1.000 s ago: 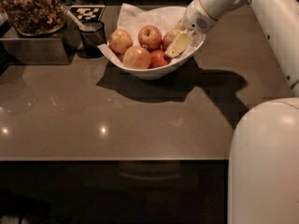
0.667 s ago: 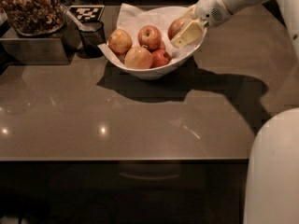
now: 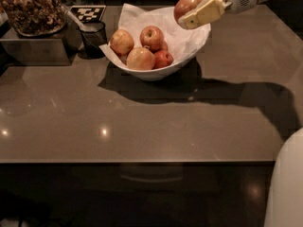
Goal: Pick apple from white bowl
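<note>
My gripper is at the top right, above the right rim of the white bowl, shut on the apple, a round yellow-red fruit held clear of the bowl. The bowl is wide, lined with crumpled white paper, and stands on the brown table. Several other apples lie in it, among them a yellowish one at the front, a red one behind and a small red one.
A small dark cup stands left of the bowl. A dark tray with a container of brown dried matter is at the back left. A black-and-white tag lies behind the cup. The robot's white body fills the lower right corner.
The gripper has risen out of the bowl and up to the right with the apple in it. The other apples stay in the bowl.
</note>
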Controlling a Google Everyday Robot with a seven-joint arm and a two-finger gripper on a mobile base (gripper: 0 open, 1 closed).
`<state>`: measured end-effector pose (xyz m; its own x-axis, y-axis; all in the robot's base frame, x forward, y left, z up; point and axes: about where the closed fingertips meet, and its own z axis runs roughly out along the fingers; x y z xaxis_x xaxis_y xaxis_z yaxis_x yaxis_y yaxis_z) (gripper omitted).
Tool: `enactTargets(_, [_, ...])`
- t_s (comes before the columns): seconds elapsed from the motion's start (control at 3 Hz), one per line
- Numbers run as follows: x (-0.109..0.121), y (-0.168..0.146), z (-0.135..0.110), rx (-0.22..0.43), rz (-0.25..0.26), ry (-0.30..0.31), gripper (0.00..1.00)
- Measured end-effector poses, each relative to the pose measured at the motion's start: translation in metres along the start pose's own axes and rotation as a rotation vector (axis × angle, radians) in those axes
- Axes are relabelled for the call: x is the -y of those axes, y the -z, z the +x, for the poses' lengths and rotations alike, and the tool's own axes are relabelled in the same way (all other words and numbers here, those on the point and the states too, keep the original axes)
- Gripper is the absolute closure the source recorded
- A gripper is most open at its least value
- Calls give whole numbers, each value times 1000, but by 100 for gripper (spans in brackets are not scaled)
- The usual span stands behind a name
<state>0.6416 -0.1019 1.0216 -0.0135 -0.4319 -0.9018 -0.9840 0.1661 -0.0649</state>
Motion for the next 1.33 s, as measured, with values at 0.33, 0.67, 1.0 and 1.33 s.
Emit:
enactTargets(0.33, [-5, 5, -15, 64, -30, -1, 100])
enactTargets(0.67, [-8, 5, -20, 99, -37, -16, 100])
enactTargets(1.0, [-15, 5, -17, 151, -30, -73, 100])
enactTargets(1.33, [-23, -3, 0, 174, -7, -163, 100])
